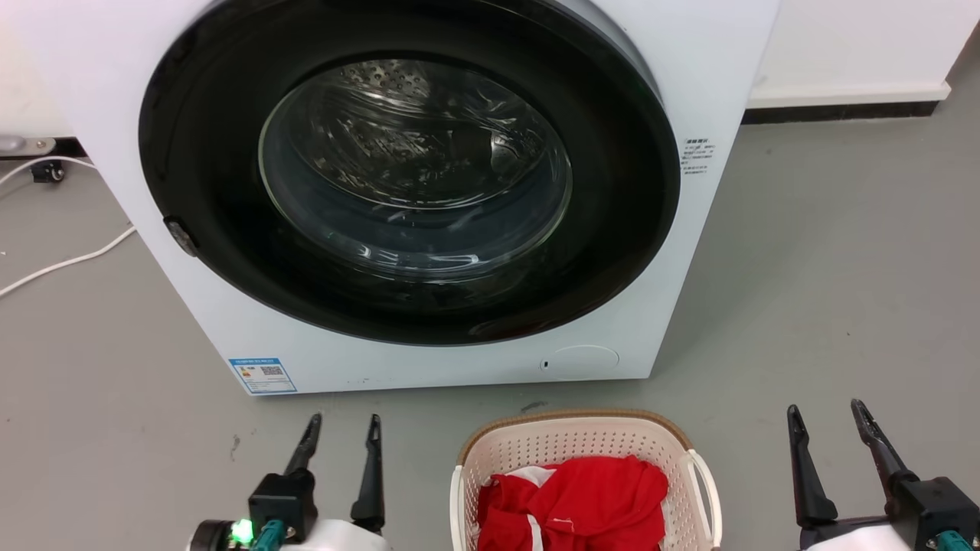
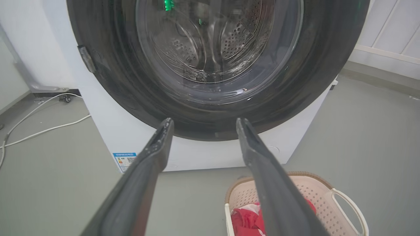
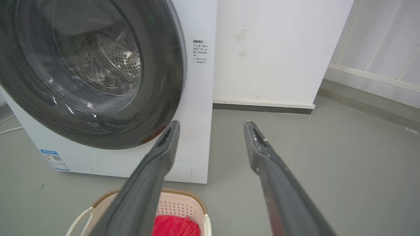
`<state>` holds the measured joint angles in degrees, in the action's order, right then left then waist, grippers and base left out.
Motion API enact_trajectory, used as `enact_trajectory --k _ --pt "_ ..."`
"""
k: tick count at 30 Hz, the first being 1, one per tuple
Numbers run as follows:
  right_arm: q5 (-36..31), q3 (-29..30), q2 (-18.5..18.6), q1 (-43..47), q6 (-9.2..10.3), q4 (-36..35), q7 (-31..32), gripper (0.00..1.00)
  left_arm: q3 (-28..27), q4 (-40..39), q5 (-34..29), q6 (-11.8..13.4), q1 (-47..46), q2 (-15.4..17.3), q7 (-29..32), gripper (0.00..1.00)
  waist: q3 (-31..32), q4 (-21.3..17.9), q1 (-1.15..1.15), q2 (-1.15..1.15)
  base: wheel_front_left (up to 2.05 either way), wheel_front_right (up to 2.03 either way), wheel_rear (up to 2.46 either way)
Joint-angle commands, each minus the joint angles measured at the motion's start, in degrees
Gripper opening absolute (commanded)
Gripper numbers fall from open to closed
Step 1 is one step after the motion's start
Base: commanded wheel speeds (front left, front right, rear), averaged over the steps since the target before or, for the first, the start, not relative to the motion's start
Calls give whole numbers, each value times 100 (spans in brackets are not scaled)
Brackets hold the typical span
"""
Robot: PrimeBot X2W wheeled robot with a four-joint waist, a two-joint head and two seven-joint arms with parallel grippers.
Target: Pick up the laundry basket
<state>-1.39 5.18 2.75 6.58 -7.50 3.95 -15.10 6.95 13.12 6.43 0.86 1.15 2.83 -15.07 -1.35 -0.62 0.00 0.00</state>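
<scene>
laundry basket — floor gap to left tool and right tool

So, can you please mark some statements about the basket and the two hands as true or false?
1. The laundry basket stands on the floor in front of the washing machine. True.
2. The laundry basket has nothing inside. False: a red cloth lies in it.
3. The left hand is open and holds nothing. True.
4. The right hand is closed on the basket's white handle. False: it is open and apart from the basket, on the basket's right side.
5. A white cable lies on the floor to the left of the washing machine. True.
</scene>
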Motion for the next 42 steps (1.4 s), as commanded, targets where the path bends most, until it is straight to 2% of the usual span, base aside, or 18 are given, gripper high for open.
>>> enact_trajectory --k 1,10,25,42 --pt "-2 25 23 -80 2 68 -11 100 55 70 43 -27 -81 10 -16 100 -54 -26 0 0 0 0 0" --pt "-120 136 22 -505 3 751 -11 100 504 870 178 -186 -646 10 -16 100 -739 -127 0 0 0 0 0" --pt "-479 19 19 -2167 3 2532 -11 100 914 2386 247 -365 -2098 11 -16 100 -2573 -379 0 0 0 0 0" --pt "-793 -115 53 -3623 3 4140 -10 100 1060 3452 372 -418 -3308 11 -16 100 -4115 -423 0 0 0 0 0"
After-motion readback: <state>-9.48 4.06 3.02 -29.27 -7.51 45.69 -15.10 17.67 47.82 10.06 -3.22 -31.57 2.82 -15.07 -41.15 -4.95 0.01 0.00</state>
